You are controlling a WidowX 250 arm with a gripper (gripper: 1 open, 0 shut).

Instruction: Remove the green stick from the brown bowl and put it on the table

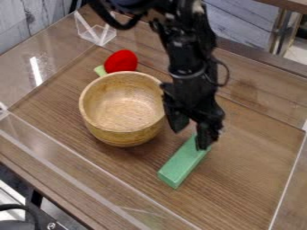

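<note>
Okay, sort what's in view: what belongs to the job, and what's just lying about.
For the job:
- flat bright-green block
- round tan wooden bowl
- brown wood-grain table

Just lying about:
- round red object

The wood-grain table (pixel 90 182) carries the brown bowl (pixel 121 109), green stick (pixel 185 163) and red object (pixel 121 61).

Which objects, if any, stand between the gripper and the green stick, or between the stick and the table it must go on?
Nothing visible stands in either gap. The open gripper is right by the upper end of the green stick, which already lies on the table, outside the brown bowl.
</note>
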